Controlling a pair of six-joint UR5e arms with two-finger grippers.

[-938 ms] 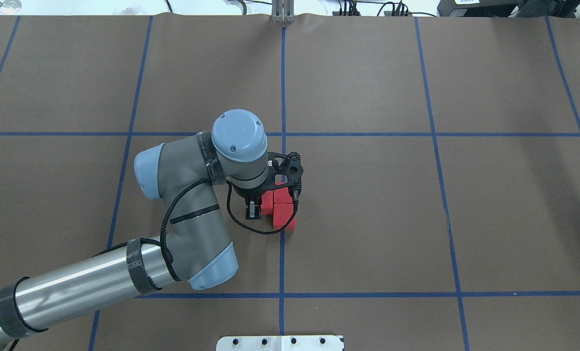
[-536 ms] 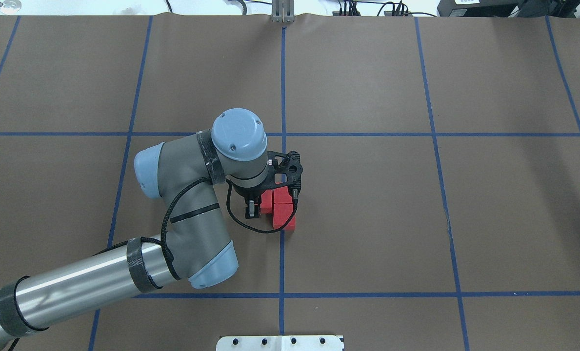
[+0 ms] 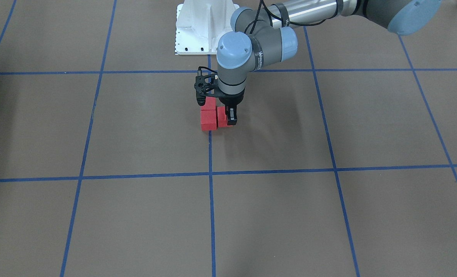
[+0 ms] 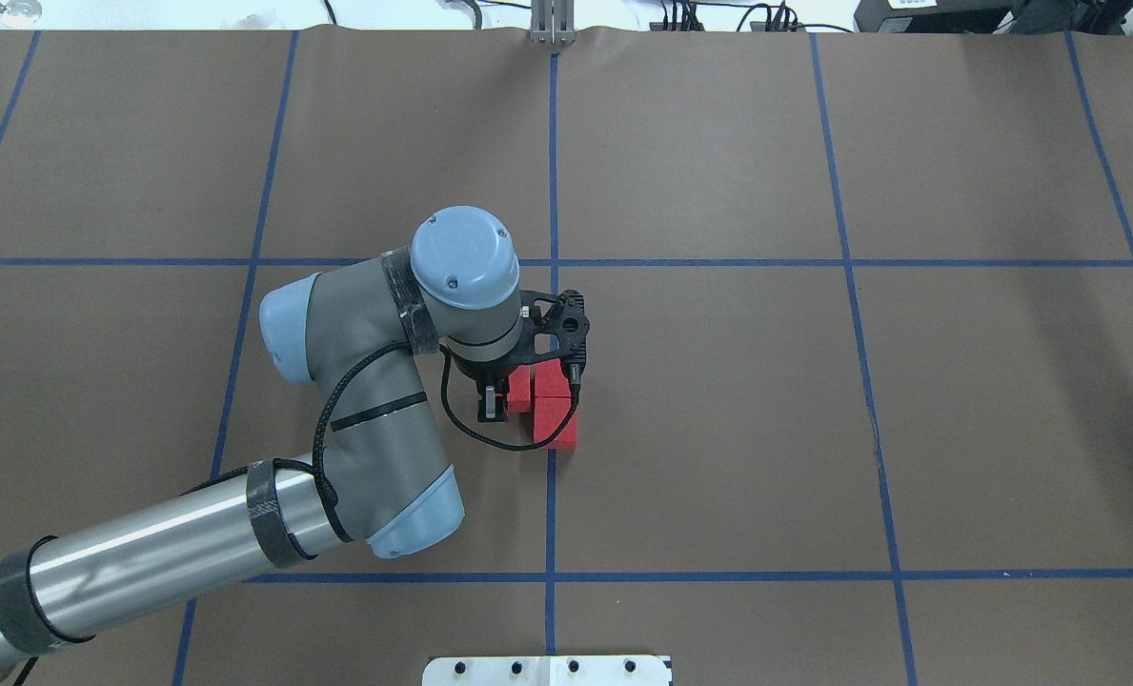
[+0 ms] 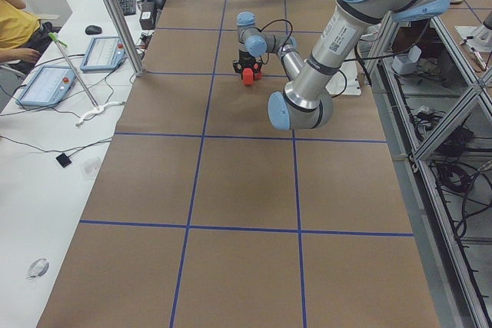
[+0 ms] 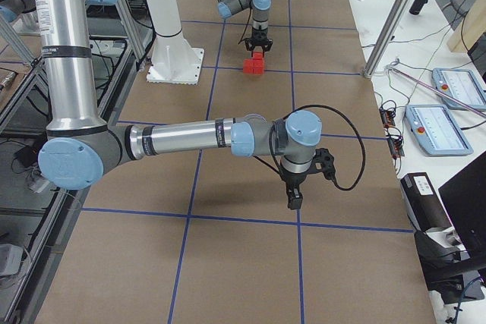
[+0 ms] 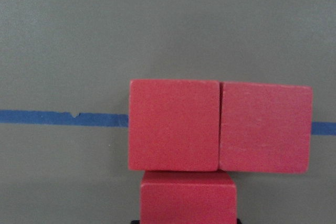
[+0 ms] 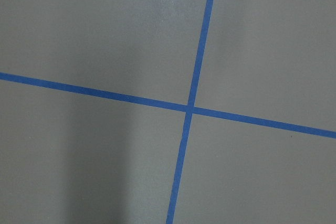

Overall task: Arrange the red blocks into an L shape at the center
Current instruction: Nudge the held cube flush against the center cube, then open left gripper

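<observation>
Black left gripper (image 4: 501, 400) stands over the leftmost of the red blocks (image 4: 555, 424), probably seating it against the pair on the centre tape line (image 4: 553, 171) to close the L; the block is still clamped. Right gripper (image 6: 292, 201) waits well apart, empty; open or closed, I cannot tell.

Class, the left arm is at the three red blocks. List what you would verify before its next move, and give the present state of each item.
1. The red blocks make an L with faces touching: not yet.
2. The L lies on the middle blue line, about mid-table: ok.
3. Left gripper has let go of the third block: not yet.
4. Right gripper is far from the L, over bare floor: ok.
</observation>
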